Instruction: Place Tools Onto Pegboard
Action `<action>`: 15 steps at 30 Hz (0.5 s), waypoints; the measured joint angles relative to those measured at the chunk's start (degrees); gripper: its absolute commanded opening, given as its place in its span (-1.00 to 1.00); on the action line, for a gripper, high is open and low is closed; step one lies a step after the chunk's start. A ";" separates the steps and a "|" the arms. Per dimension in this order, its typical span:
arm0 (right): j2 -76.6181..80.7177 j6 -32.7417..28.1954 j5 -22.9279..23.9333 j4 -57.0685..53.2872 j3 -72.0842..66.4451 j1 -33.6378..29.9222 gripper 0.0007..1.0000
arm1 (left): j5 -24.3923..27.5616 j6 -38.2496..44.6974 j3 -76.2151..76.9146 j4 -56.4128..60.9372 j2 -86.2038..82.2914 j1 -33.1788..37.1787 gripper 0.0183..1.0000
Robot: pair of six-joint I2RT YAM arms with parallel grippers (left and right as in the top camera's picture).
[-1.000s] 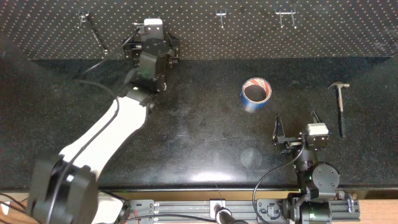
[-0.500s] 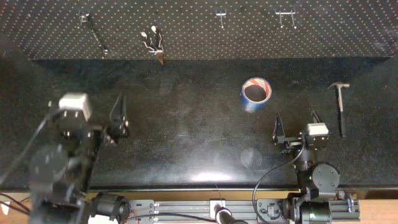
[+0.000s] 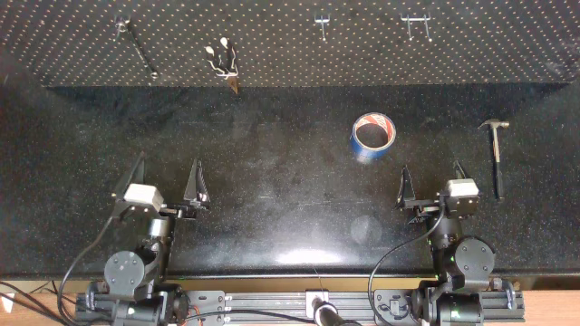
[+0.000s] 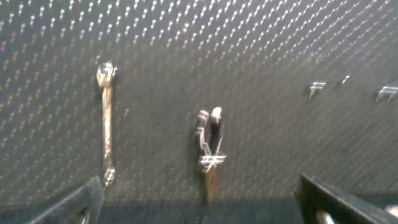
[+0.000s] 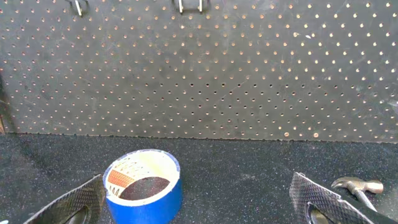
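So here's what we've got from above: the pegboard [image 3: 362, 54] runs across the top of the frame, and two tools hang on it. The wrench [image 3: 136, 47] is at the upper left, hanging at a slant, and the pliers [image 3: 225, 65] hang a bit to its right, with their lower end close to the back edge of the tabletop [image 3: 272, 163]. In the left wrist view we see the wrench [image 4: 107, 127] and pliers [image 4: 209, 146] side by side on the board, not touching. Further right along the board are two sets of metal hooks [image 3: 321, 23].

The tape roll [image 3: 372, 136] sits on the tabletop right of centre, its opening facing up. The hammer [image 3: 496, 156] lies near the right edge, head toward the pegboard.

The left hand [image 3: 166, 179] is at the lower left, fingers spread wide, gripping nothing. The right hand [image 3: 430, 179] is at the lower right, fingers spread as well. In its wrist view the tape roll [image 5: 143, 185] and hammer [image 5: 357, 185] both lie apart from its fingers.
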 measured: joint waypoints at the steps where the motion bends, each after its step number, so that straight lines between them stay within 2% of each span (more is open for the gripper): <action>1: 0.00 0.00 0.00 0.00 0.00 0.00 0.95 | -0.07 0.00 -0.42 -3.26 -1.77 0.39 0.99; 5: 0.00 0.00 0.02 -0.02 0.00 0.00 0.96 | -0.50 0.00 -0.46 -14.93 -3.34 1.09 0.99; 15: 0.00 0.00 0.00 0.00 0.00 0.00 0.95 | -0.61 0.00 -0.44 -15.06 -3.61 1.09 0.99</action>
